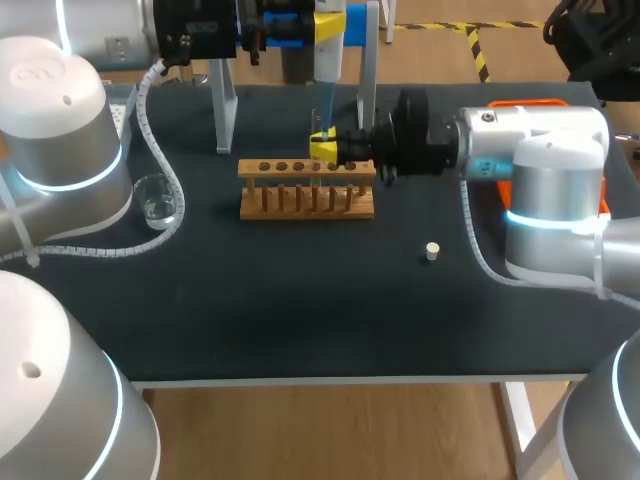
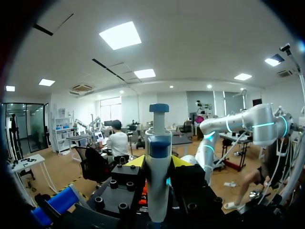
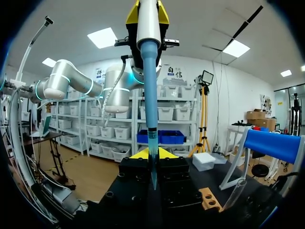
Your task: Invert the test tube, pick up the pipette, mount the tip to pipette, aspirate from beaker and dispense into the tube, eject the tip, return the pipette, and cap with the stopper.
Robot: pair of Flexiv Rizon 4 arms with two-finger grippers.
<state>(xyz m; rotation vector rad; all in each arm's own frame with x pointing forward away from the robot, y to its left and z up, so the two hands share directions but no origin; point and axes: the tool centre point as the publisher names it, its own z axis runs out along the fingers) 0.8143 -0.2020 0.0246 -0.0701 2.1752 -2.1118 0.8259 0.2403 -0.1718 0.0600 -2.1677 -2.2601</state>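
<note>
Head view: my right gripper (image 1: 325,150) clamps the tip (image 1: 319,134) upright over the rack (image 1: 306,190), with the pipette (image 1: 329,40) plumb above. Left wrist: my left gripper (image 2: 158,164) squeezes the pipette. Right wrist: the tip runs straight down into the grip.

The table (image 1: 300,320) has a dark matte top, a pale front edge and a white leg (image 1: 521,425).
</note>
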